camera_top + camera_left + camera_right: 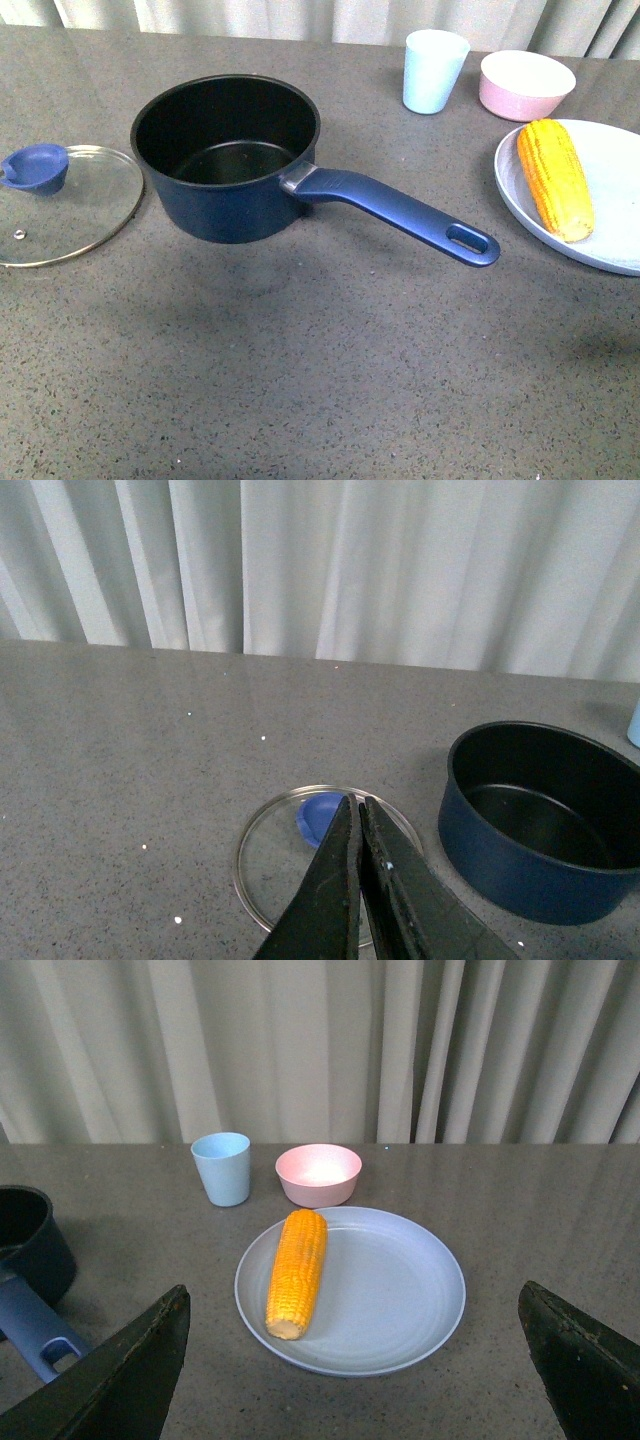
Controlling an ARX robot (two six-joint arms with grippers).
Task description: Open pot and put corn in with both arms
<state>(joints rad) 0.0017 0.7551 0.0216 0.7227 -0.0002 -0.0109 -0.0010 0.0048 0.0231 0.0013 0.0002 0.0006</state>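
On the tabletop [320, 380] the pot [230, 215] stands open and empty. At its 3 o'clock the pale plate [615, 230] holds only the corn [555, 178]; at its 9 o'clock the glass lid [85, 215] lies flat. The corn looks stiff, light and rounded, so it may roll; I would take it across its thick middle. The right fingers [140, 1370] stand wide apart; the left fingers [340, 880] are pressed together and hold nothing.
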